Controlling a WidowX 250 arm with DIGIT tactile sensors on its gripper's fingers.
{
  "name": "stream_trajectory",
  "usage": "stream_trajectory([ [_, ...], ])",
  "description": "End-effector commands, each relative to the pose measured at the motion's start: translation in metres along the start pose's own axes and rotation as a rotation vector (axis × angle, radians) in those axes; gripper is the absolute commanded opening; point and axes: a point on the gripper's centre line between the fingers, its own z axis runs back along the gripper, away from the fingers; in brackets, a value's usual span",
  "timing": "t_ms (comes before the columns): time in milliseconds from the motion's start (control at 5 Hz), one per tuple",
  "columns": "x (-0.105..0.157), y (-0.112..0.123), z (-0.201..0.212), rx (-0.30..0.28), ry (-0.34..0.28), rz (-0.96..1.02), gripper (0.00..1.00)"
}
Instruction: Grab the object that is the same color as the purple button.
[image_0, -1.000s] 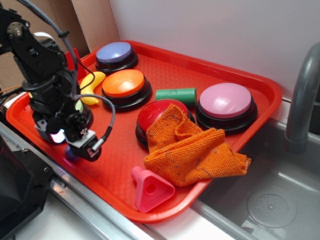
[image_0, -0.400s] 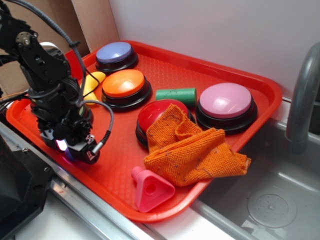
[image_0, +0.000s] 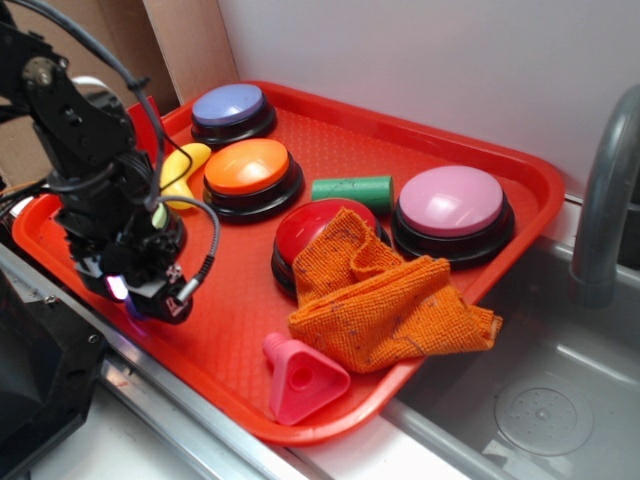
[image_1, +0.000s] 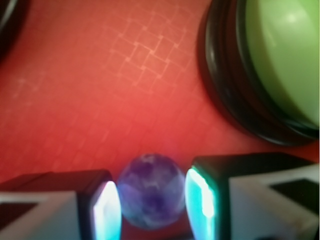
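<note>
Hand (image_1: 152, 205) low at frame's bottom, its pads flanking the ball (image_1: 151, 191); seemingly touching, grip unconfirmed; lifting looks left.

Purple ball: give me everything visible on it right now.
The purple ball is small, round and mottled violet with paler cloudy patches, marble-like and glossy. It sits on the red tray, textured with a fine grid, directly between the two glowing pads of the pincer, which stand close on either side; contact cannot be confirmed. A green button lies beyond it. In the exterior view the ball is hidden under the arm.
</note>
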Motion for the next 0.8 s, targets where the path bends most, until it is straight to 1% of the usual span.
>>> stream_trajectory([
  [0, 0.028, -0.011, 0.080, -0.005, -0.052, -0.049, 0.00],
  [200, 0.038, -0.022, 0.119, -0.021, -0.074, -0.102, 0.00],
  [400, 0.045, -0.025, 0.150, -0.027, -0.075, -0.149, 0.00],
  [600, 0.048, -0.022, 0.150, -0.019, -0.113, -0.140, 0.00],
])
